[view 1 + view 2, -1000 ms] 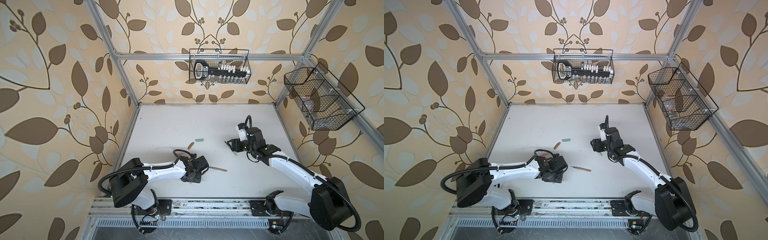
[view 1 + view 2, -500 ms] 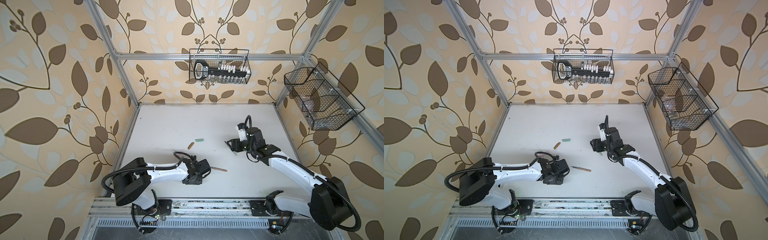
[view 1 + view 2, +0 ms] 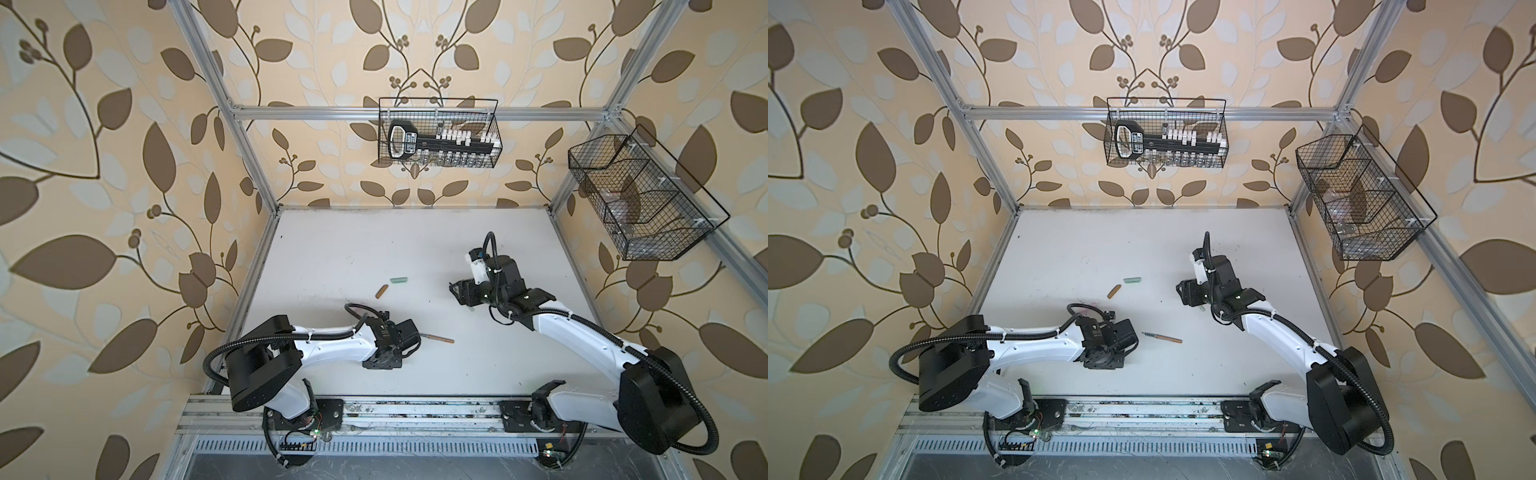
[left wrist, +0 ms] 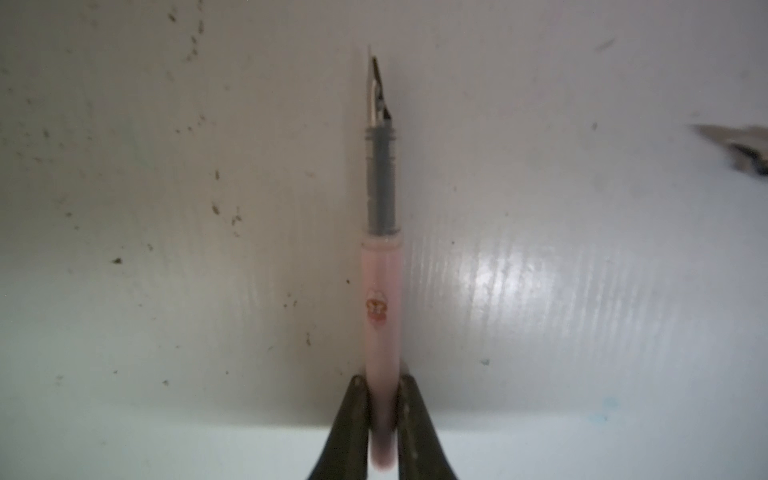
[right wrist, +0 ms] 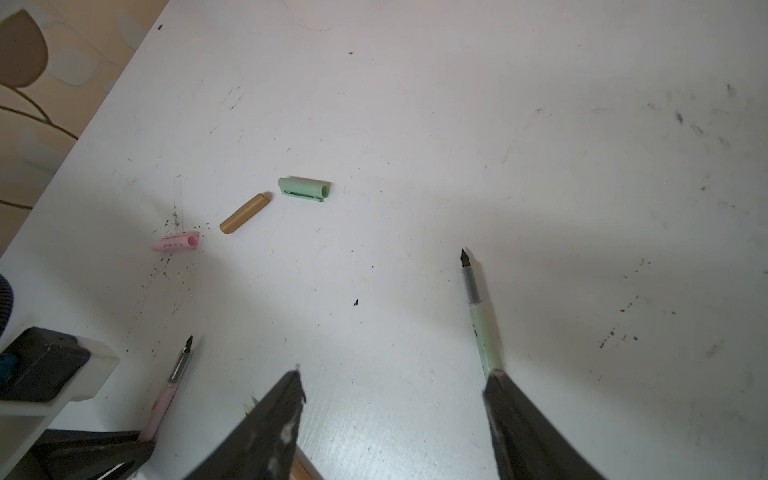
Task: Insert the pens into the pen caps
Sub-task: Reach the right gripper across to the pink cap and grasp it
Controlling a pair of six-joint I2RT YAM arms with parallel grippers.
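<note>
Left jaws clamp pink pen (image 4: pixel 380 307); basket (image 3: pixel 457 120) holds tool (image 3: pixel 432 144).

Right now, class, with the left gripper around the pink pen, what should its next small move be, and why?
Probably lift the pink pen clear of the table, ready to carry it to the pink cap. The left gripper looks shut on the barrel's rear end, the pen is uncapped, and the cap lies loose on the table.

Worktop (image 3: pixel 374 249): white, scuffed, dotted with dark specks.
Caps: pink cap (image 5: pixel 175 242), tan cap (image 5: pixel 244 212), green cap (image 5: pixel 304 190), in a loose row, apart.
Pens: green pen (image 5: pixel 480 316), tan pen (image 3: pixel 436 338), lying flat, uncapped.
</note>
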